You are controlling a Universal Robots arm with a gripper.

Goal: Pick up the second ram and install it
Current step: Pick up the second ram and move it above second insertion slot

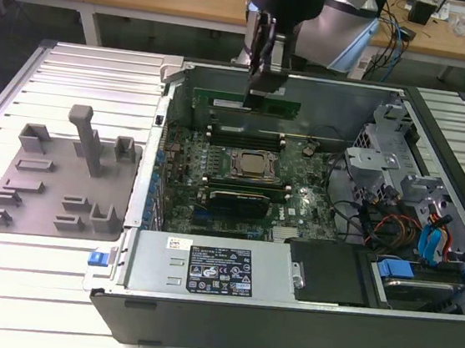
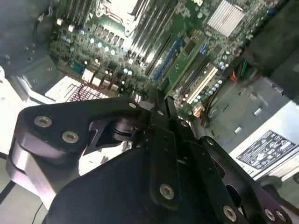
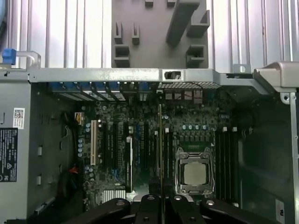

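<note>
The fingers [image 1: 258, 86] were pinched on the second ram [image 1: 284, 108], holding the thin green stick level over the motherboard [image 1: 305, 203] inside the open computer case [image 1: 351, 95].

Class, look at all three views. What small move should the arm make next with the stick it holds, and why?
Probably ease sideways a little, toward the drive end of the case. The claw grips the second ram above the open case, not yet seated. In the first wrist view the stick appears edge-on, parallel to the memory slots beside the CPU socket, but it still needs a short shift along its length before any descent.
</note>
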